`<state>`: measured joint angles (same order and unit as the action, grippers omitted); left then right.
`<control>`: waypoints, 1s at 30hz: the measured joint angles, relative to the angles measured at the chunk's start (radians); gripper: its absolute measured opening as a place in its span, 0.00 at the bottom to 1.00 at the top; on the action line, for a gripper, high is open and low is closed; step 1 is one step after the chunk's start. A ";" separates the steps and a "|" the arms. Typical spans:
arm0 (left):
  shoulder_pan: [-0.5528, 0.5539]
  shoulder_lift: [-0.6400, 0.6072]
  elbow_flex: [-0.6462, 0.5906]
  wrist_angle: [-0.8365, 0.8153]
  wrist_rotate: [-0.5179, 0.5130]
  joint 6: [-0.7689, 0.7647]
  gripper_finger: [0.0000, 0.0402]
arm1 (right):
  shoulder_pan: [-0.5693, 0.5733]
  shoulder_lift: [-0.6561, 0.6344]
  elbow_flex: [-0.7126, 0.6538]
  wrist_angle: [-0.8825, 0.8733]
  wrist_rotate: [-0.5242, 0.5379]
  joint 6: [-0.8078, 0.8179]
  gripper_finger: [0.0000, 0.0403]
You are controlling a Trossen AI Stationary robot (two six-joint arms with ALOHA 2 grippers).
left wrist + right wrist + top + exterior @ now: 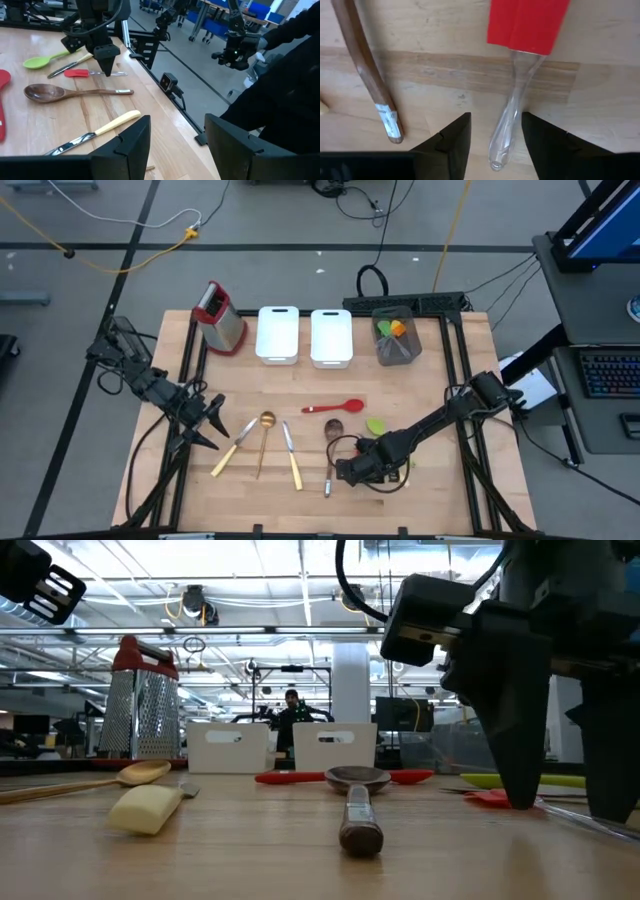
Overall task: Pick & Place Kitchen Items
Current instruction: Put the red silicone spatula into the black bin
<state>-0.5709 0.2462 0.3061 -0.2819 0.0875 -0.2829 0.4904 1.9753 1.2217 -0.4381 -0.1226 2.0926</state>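
Note:
A red spatula (527,22) with a clear handle (512,112) lies flat on the table near its front edge. My right gripper (495,145) points down over the handle's free end, open, with one finger on either side and not touching it. The left wrist view shows this gripper (107,59) standing over the spatula (77,73). A wooden spoon (332,442) lies just beside it. A gold spoon (265,438), two cream-handled knives (292,457), a red spoon (335,407) and a green spoon (375,425) lie flat mid-table. My left gripper (210,420) waits open at the left.
A red-topped box grater (220,320), two white trays (278,335) (331,337) and a grey bin (397,340) holding green and orange utensils stand along the far edge. The wooden spoon's handle end (390,125) lies close beside my right gripper. A person shows in the room behind.

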 joint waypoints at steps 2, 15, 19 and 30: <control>0.000 0.000 0.000 -0.003 0.000 0.000 0.48 | 0.002 0.001 0.000 -0.023 0.047 0.035 0.38; 0.000 0.000 0.000 -0.006 0.000 0.018 0.48 | 0.002 0.004 -0.002 -0.133 0.124 0.085 0.04; 0.000 0.000 0.000 -0.006 0.000 0.018 0.48 | 0.001 0.005 -0.002 -0.132 0.146 0.088 0.02; 0.000 0.000 0.000 -0.006 0.000 0.013 0.48 | 0.001 -0.005 -0.003 -0.104 0.157 0.052 0.00</control>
<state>-0.5709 0.2463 0.3061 -0.2878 0.0872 -0.2696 0.4911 1.9701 1.2190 -0.5420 0.0349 2.1445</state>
